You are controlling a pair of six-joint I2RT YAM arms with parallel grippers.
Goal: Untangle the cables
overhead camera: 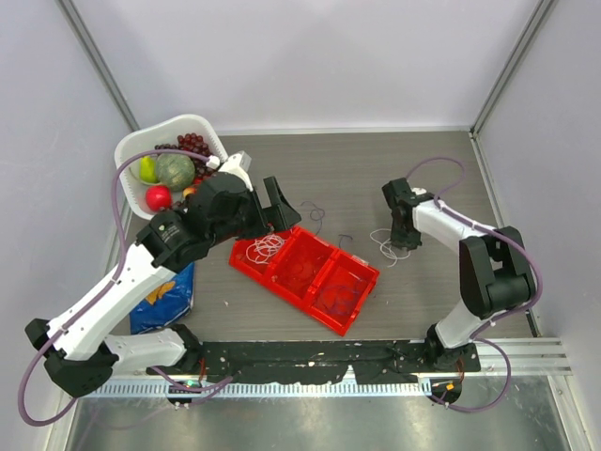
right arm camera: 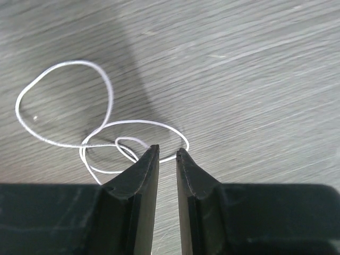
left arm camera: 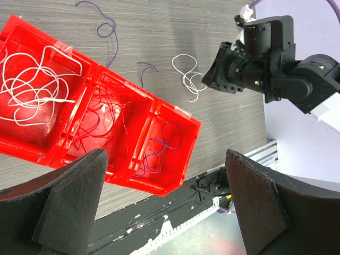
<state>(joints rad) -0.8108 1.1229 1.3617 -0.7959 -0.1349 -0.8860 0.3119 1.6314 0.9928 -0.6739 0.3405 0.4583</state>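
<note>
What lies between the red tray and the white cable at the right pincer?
One short dark purple cable on otherwise bare table, best seen in the left wrist view.

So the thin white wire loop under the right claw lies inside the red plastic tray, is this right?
No. The thin white wire loop lies on the grey table, outside the red plastic tray; the top external view shows it. The right claw is over it.

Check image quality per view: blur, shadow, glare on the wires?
Top external: even light, sharp; thin white wire on the grey wood-grain table barely resolves. Left wrist: its dark fingers soft in the foreground, red plastic tray crisp. Right wrist: broad soft shadow across the table, same wire sharp.
</note>
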